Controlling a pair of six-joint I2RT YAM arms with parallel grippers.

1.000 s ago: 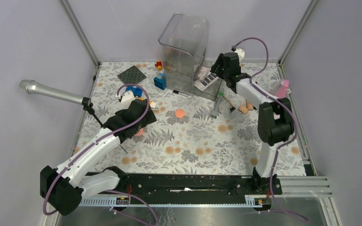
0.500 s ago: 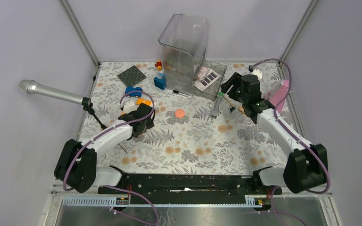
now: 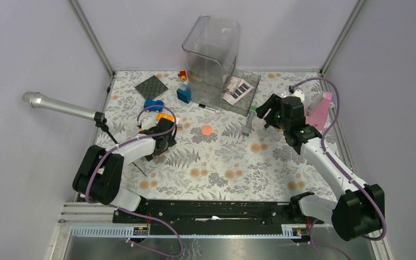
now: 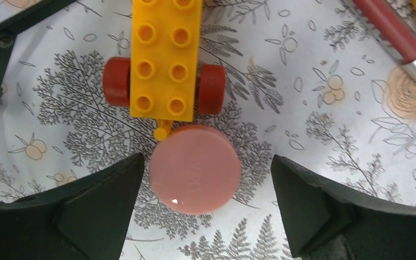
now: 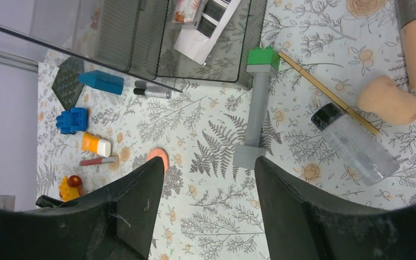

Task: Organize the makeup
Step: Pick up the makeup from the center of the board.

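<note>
My left jaws are wide apart, straddling a pink disc (image 4: pixel 195 169) toward the table's left edge. The disc sits right against a yellow toy car (image 4: pixel 165 59). My right jaws are apart, holding nothing, near the grey tube (image 5: pixel 255 116), which lies right of centre with its green cap toward the far edge. A second disc (image 3: pixel 207 130) lies mid-table.

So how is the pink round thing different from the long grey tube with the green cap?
The coral-pink round disc is flat and circular; the grey tube with the green cap is long and thin. The disc is one colour; the tube has two. The disc sits between the left gripper's open fingers; the tube lies ahead of the right gripper. Both lie on the flowery table.
</note>
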